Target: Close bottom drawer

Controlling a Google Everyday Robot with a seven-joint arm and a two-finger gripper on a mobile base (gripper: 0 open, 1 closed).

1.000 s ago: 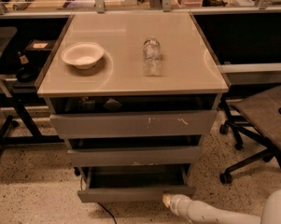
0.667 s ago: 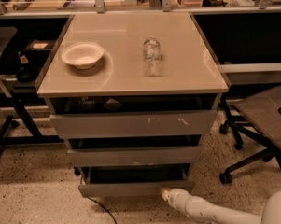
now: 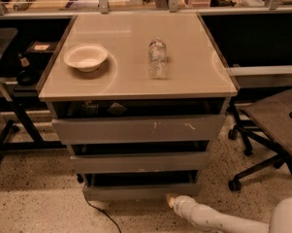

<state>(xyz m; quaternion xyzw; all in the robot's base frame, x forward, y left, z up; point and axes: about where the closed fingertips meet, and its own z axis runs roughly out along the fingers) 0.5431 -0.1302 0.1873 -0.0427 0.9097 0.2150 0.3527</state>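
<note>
The grey cabinet stands in front of me with its pale counter [image 3: 126,33] on top, and on that sit a white bowl [image 3: 86,57] toward the left and a clear plastic bottle [image 3: 157,58] lying on its side near the middle, the two well apart. Under the counter are three grey drawer fronts stacked one below the other. The top drawer [image 3: 111,129] is the widest and has white scratch marks right of its centre. The middle drawer [image 3: 138,161] is narrower. The bottom drawer [image 3: 131,191] is the narrowest and lowest, just above the speckled floor [image 3: 39,203], and its front panel is plain. A dark strip shows above each front. The robot's white arm [image 3: 218,220] reaches in low from the bottom right corner, and its claw [image 3: 170,199] is down at the lower right part of the bottom drawer's front, right against it or just beside it. The claw is shut, but from here I cannot tell whether it has hold of anything. A dark cable [image 3: 98,210] trails across the floor from under the cabinet's left side. An office chair [image 3: 271,125] stands to the right of the cabinet, its wheeled legs near the cabinet's corner.
</note>
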